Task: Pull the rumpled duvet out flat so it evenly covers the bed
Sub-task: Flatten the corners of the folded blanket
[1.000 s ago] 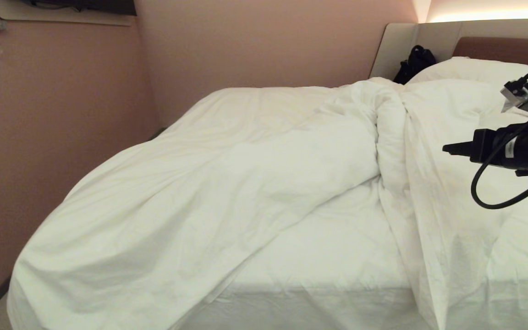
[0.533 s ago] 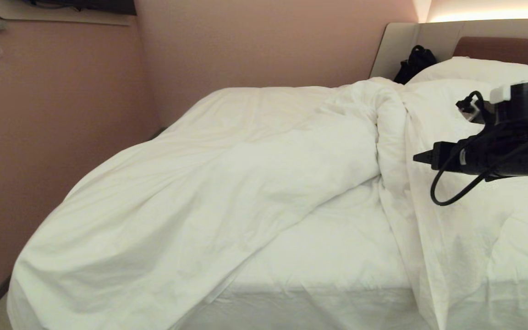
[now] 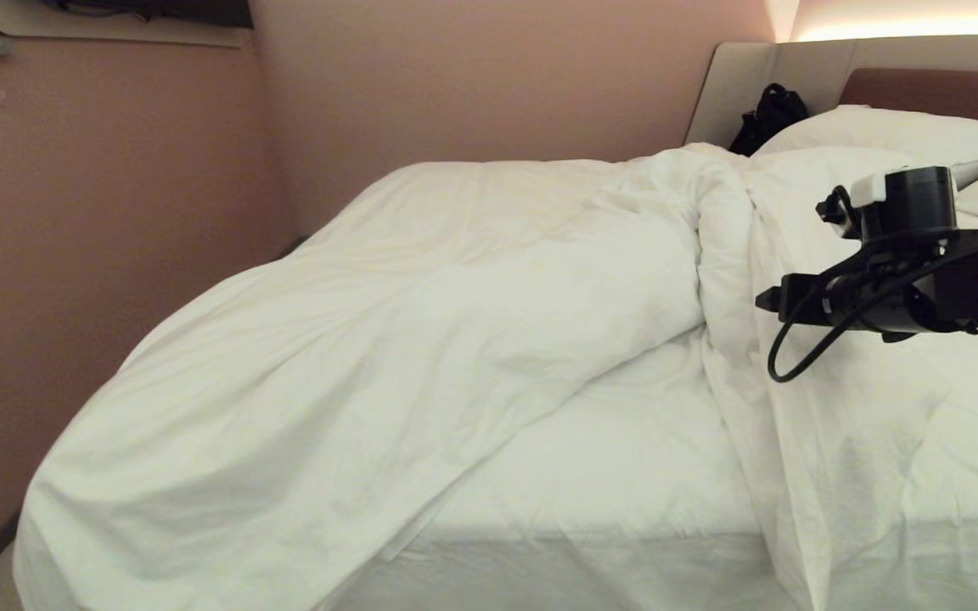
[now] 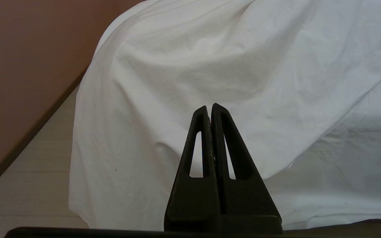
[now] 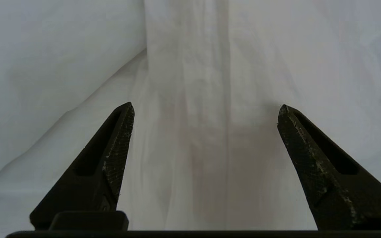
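While duvet [image 3: 421, 339] bunches, right end effector [image 5: 205, 109] gapes above.

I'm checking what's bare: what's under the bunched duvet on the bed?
Under the duvet, a triangle of white sheet shows at the near edge. The rest of the mattress is covered except at the right, so anything else beneath cannot be seen.

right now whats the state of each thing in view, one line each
duvet: rumpled, bunched in a ridge, not flat
bed: sheeted mattress bare in the middle
pillow: at the headboard, partly under the duvet
right gripper: open, above the duvet ridge, holding nothing
left gripper: shut, empty, low at the bed's corner
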